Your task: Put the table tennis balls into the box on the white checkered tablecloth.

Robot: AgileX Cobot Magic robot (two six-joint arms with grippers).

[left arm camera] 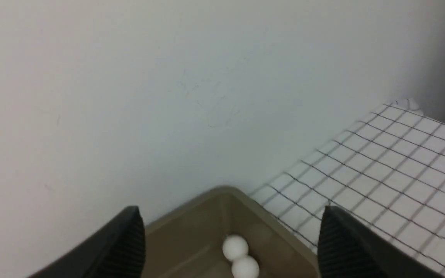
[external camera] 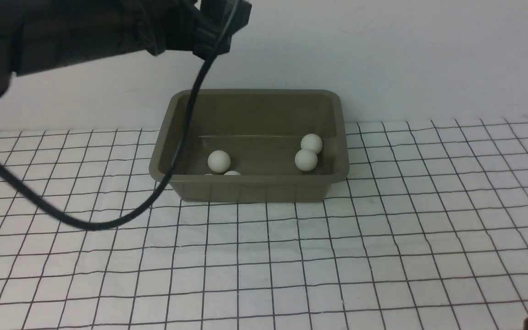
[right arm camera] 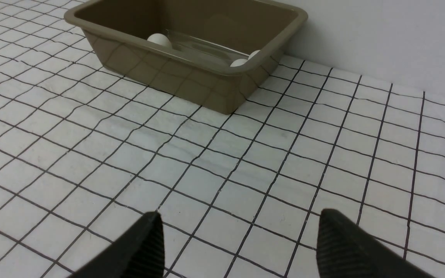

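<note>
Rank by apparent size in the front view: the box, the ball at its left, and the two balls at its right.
1. the box, largest by far.
2. left ball, nearer right ball and farther right ball: all look alike, so no ranking among them.

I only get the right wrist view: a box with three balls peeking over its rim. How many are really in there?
Observer: The front view shows four balls in the box, and perhaps a sliver of a fifth behind the near rim.
Operator: Where's the other arm?
Observer: The left arm is high at the upper left, and its cable droops across the box's front.
Operator: Is it holding anything?
Observer: No. The left wrist view shows the left jaws wide apart and empty, above the box.
</note>
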